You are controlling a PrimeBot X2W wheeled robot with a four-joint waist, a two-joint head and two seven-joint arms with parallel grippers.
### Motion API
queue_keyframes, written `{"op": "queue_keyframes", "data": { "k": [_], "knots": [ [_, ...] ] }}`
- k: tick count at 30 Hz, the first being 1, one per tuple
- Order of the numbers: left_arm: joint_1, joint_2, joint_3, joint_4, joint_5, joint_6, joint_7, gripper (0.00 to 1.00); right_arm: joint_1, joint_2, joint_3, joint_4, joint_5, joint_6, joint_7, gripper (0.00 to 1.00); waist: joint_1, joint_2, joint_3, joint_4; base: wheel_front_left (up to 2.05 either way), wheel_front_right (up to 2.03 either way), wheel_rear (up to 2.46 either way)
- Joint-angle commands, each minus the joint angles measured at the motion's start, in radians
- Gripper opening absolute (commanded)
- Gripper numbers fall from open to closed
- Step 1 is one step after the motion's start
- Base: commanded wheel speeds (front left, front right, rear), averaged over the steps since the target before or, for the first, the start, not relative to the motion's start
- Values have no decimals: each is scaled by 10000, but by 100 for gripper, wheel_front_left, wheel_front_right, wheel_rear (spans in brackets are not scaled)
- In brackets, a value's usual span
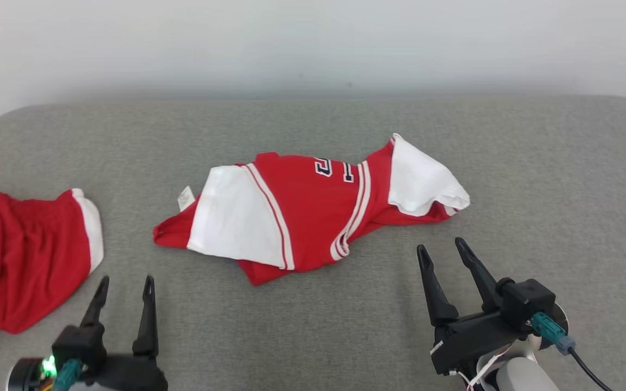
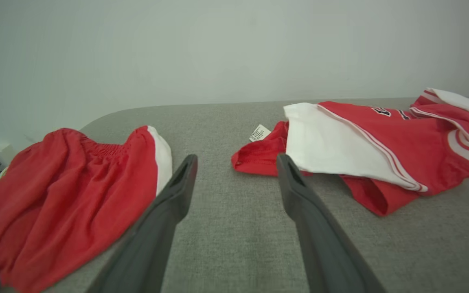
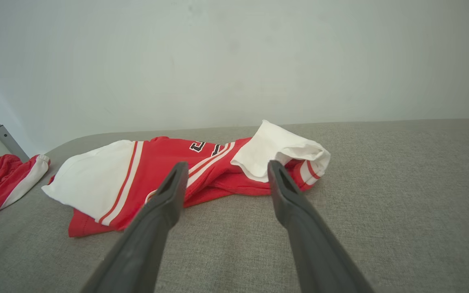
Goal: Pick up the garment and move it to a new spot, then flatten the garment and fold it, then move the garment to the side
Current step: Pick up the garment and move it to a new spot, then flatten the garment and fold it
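The garment (image 1: 302, 206) is a red jersey with white sleeves and striped trim, lying crumpled in the middle of the grey surface; it also lies in the left wrist view (image 2: 381, 142) and the right wrist view (image 3: 169, 175). My left gripper (image 1: 126, 285) hovers open near the front left, short of the jersey's left end, nothing between its fingers (image 2: 177, 191). Over at the front right, my right gripper (image 1: 443, 247) stands open just below the jersey's right sleeve, with its fingers (image 3: 279, 187) empty.
A second red garment with a white band (image 1: 25, 255) lies at the left edge, close to my left gripper. The grey padded surface (image 1: 536, 179) stretches bare to the right and ends at a pale wall behind.
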Motion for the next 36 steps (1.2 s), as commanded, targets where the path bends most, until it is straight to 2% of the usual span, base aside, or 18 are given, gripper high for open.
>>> {"op": "queue_keyframes", "data": {
  "k": [1,9,16,20,22,31,36],
  "knots": [
    [266,-13,105,-66,109,3,-15,100,124,-57,16,-10,-33,4,-3,100,1,0,-91,307,0,0,0],
    [881,-336,343,-527,519,-240,-16,100,-96,-145,268,68,-70,4,-3,100,1,0,114,1008,0,0,0],
    [947,-691,372,-474,547,-464,-16,100,-887,-491,1544,432,-318,4,-5,100,1,0,422,1820,0,0,0],
    [897,-848,301,-497,511,-581,-16,100,-1456,-712,2314,838,-345,4,-3,100,1,0,621,2292,0,0,0],
    [838,-913,249,-536,484,-596,-16,100,-2066,-888,2932,1427,-293,4,-3,100,1,0,836,2802,0,0,0],
    [838,-1039,-31,-566,199,-543,-16,100,-3231,-1109,3857,2873,-382,3,-3,100,1,0,1221,4044,0,0,0],
    [997,-1042,-215,-592,-102,-455,-16,100,-3667,-1109,4205,3523,-604,4,-3,100,1,0,1367,4428,0,0,0]
  ]
}}
